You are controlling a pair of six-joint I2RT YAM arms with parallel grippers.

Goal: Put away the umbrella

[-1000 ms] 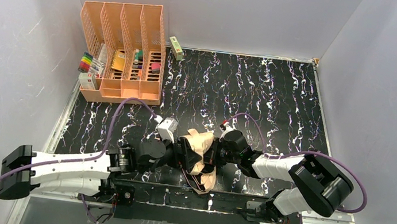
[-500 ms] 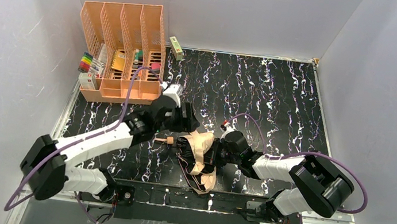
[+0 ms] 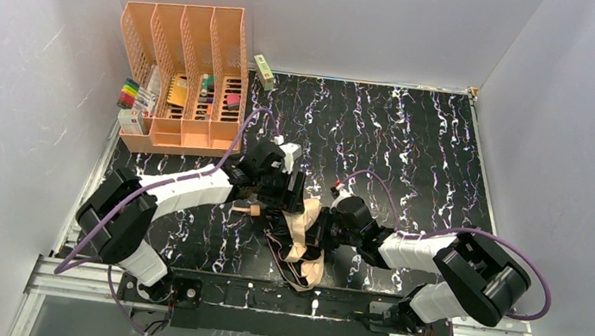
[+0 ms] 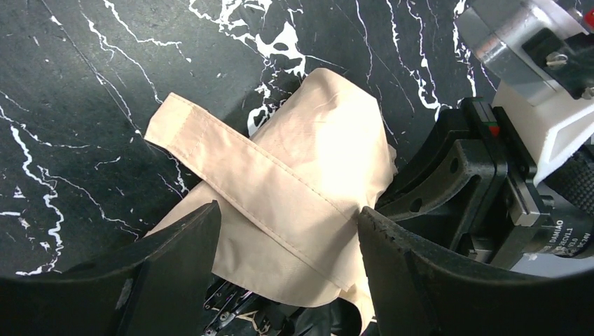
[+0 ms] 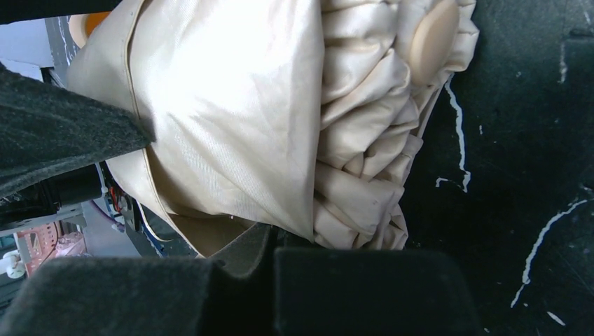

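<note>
While looking down from above, finds the umbrella (image 3: pixel 302 236) crumpled on its side at the near middle of the black, white-veined desk (image 3: pixel 427 150), just beyond the arm bases. Notes a small tan handle (image 3: pixel 252 210) sticking out to the left.

Has the right gripper (image 3: pixel 323 228) clenched on the umbrella's right side. From the right wrist, shows pale folds (image 5: pixel 231 119) pinched between dark pads (image 5: pixel 280 280), with a round tan cap (image 5: pixel 434 31) at the upper edge.

Finds the left gripper (image 3: pixel 279 199) released and spread wide over the bundle from the far left, grasping nothing. From the left wrist, sets its fingers (image 4: pixel 182 259) either side of a flat strap (image 4: pixel 238 175) crossing the fabric, above dark ribs (image 4: pixel 231 316). Cannot tell whether those fingers touch the cloth.

Puts a peach slotted organizer (image 3: pixel 185 75) in the far left corner, well apart from the umbrella, with coloured markers (image 3: pixel 128 94) beside its left wall and a small green box (image 3: pixel 265 71) just right of its back end.
</note>
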